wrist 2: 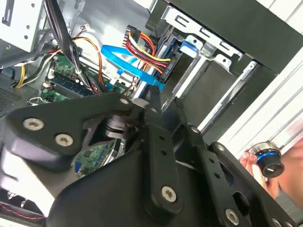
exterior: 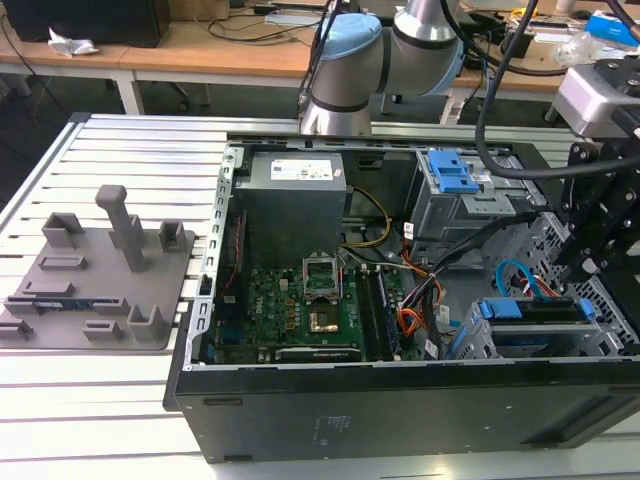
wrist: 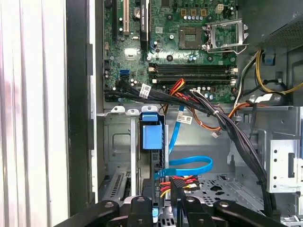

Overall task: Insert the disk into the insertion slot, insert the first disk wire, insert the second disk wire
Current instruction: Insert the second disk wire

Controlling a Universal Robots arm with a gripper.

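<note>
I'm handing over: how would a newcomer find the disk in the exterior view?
Start at the open computer case, go to its corner at the exterior view's right. The disk sits in the insertion slot, blue-framed. The blue latch stands farther back, on a taller cage.

the gripper point(wrist 2: 158, 101) linkage covers much of the motherboard point(wrist 2: 66, 78) in the second wrist view, and its fingertips are cut off by the edge in the first wrist view. a blurred hand point(wrist 2: 265, 165) sits at the frame's border.
</note>
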